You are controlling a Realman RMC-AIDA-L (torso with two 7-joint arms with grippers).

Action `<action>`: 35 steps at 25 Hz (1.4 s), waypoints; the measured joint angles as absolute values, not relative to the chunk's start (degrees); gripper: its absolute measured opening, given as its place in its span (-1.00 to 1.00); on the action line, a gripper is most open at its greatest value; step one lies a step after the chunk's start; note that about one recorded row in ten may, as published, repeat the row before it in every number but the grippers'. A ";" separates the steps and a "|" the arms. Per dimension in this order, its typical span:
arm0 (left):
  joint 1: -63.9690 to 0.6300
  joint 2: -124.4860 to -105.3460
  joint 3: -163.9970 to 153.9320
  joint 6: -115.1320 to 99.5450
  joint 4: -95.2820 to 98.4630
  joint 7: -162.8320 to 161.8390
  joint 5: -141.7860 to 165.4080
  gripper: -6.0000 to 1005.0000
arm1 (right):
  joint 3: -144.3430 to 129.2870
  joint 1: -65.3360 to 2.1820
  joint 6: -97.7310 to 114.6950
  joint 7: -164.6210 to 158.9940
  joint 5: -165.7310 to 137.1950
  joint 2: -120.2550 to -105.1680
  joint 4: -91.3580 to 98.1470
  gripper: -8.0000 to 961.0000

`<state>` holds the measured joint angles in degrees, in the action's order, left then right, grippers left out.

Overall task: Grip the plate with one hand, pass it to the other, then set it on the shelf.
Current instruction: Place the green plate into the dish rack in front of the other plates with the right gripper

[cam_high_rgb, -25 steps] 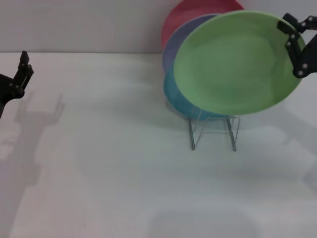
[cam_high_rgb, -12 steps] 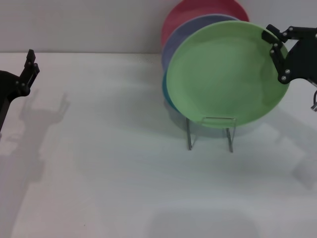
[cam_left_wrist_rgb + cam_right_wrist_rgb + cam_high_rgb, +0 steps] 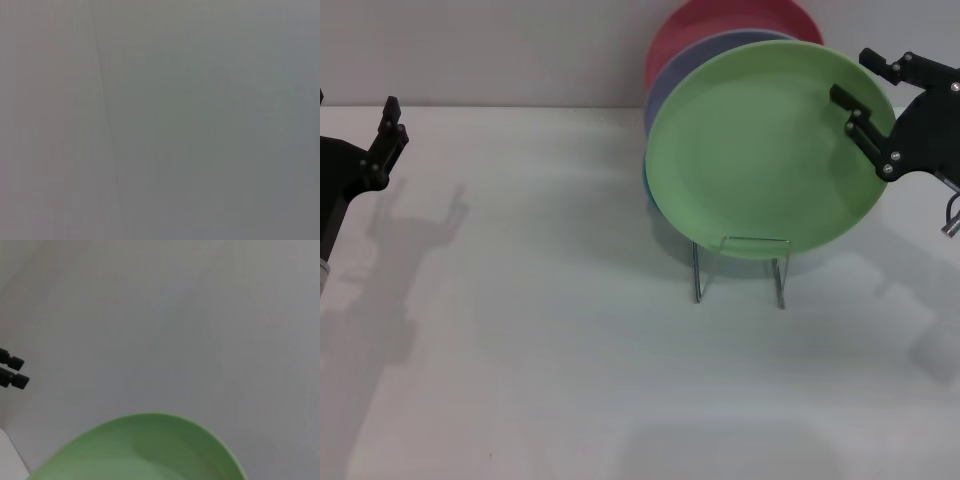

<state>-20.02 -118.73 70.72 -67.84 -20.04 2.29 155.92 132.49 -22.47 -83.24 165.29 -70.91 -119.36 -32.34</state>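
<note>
The round, matte, light green plate (image 3: 765, 150) stands tilted above the thin silvery wire shelf (image 3: 740, 268), its right rim being released by the slim black right gripper (image 3: 865, 95). The black left gripper (image 3: 390, 135) hangs far left, fingers apart.

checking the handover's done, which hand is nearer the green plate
Right. The right hand is at the green plate's right edge, fingers straddling the rim. The left hand sits far off at the table's left side, well clear of it.
</note>
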 joint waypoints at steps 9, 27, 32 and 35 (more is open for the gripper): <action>-20.22 -118.73 70.03 -67.95 -20.06 2.29 155.92 0.62 | 132.30 -20.22 -86.64 165.25 -71.29 -119.36 -32.78 0.10; -20.53 -118.82 69.32 -67.90 -20.55 2.28 155.92 0.62 | 133.21 -19.62 -87.47 165.23 -66.62 -119.27 -30.87 0.27; -20.90 -118.79 69.34 -67.86 -20.56 2.28 155.92 0.62 | 132.95 -22.27 -82.62 165.23 -68.62 -119.07 -27.73 0.27; -21.52 -118.75 69.35 -67.85 -20.32 2.28 155.89 0.62 | 132.57 -23.27 -81.63 165.25 -69.94 -119.06 -27.10 0.27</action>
